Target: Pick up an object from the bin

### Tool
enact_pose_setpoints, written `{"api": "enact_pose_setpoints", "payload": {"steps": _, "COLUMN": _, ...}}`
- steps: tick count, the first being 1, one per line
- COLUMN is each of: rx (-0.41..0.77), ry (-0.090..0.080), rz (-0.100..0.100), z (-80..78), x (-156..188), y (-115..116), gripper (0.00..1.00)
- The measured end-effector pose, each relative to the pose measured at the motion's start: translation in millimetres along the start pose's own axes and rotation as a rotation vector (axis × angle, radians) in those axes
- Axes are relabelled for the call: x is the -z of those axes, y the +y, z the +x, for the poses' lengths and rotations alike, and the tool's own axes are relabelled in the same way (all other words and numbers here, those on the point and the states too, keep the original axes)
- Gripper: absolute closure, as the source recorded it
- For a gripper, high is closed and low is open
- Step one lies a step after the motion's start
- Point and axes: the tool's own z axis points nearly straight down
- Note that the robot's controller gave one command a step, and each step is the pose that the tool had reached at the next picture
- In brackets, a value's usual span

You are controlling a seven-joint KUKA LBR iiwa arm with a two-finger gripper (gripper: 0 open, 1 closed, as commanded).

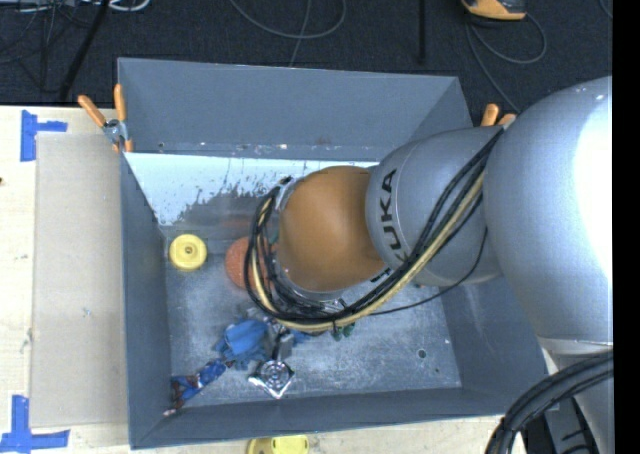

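A dark part of my gripper [282, 339] pokes out from under the wrist, low in the bin's front middle. It sits right beside a blue crumpled-looking toy [240, 337] on its left. Just in front of it lies a small silver and white diamond-shaped thing [272, 378]. An orange ball [236, 262] lies behind the blue toy, half hidden by the arm's cables.
A yellow round disc [187, 252] rests near the left wall. A thin blue and red strand [196, 377] stretches toward the front left corner. The arm and its orange cover hide the middle and right of the bin floor.
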Motion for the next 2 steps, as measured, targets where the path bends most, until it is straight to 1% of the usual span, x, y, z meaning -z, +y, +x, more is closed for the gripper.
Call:
{"api": "enact_pose_setpoints", "payload": {"steps": 1, "rx": -0.001, "ry": 0.0, "rz": 0.0, "z": -0.1, "x": -0.5, "y": -0.1, "gripper": 1.0}}
{"api": "enact_pose_setpoints", "payload": {"steps": 2, "rx": -0.003, "ry": 0.006, "rz": -0.001, "z": 1.7, "x": 4.6, "y": 0.3, "gripper": 1.0}}
